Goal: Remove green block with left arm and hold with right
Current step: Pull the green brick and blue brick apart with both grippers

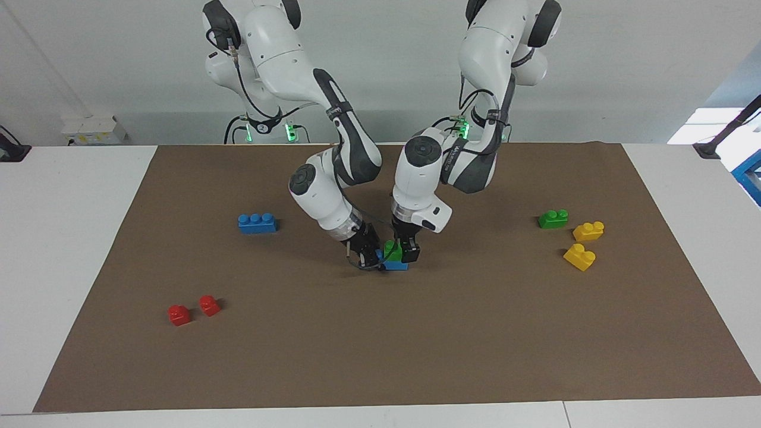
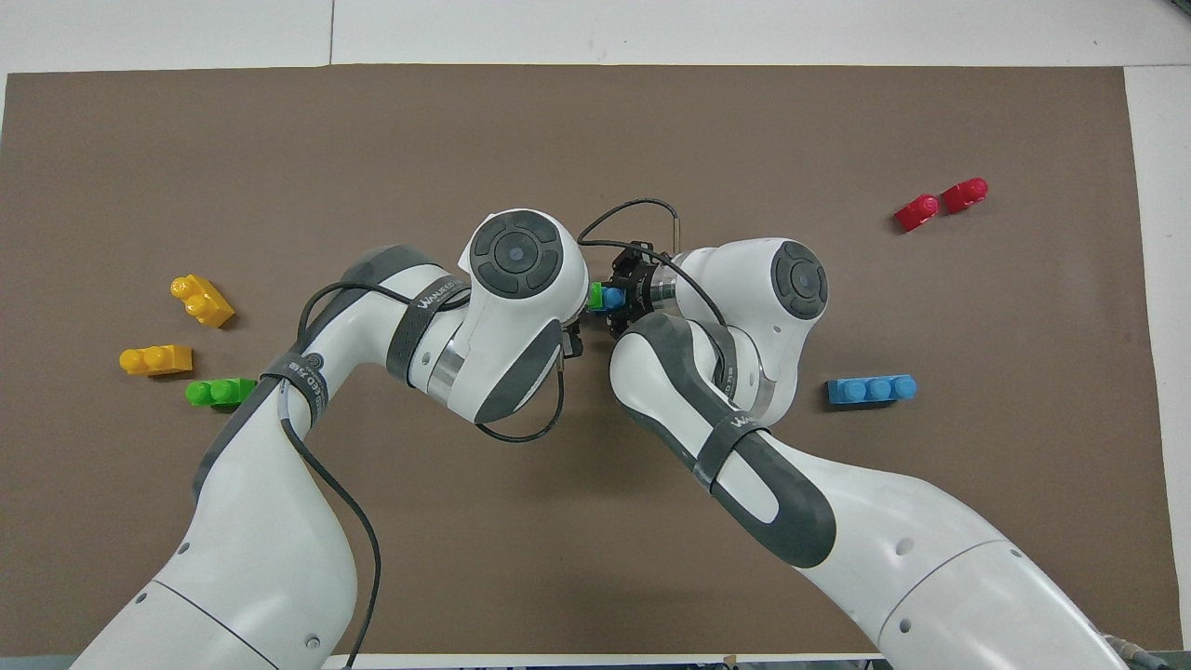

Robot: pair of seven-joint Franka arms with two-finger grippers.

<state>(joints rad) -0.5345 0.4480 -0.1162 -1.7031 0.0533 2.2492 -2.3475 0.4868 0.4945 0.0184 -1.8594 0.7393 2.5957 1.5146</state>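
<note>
Mid-tabletop, your left hand (image 1: 399, 252) was closing on the green block (image 1: 392, 250) atop the blue brick (image 1: 396, 265); your right hand (image 1: 370, 254) clamped that brick.

mid-mat: green block (image 1: 392, 249) stacked on brick (image 1: 397, 265) | left pincer (image 1: 406, 252) and right pincer (image 1: 370, 255) flanking stack | second green block (image 1: 553, 219) toward left arm's end | three-stud brick (image 1: 257, 223) toward right arm's end

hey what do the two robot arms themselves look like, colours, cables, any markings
Both the left arm and right arm have glossy white rounded shells, dark grey joint bands with small white lettering, round grey joint caps and loose black cables. Each ends in a black two-finger tool. Green lights glow at the bases.
</note>
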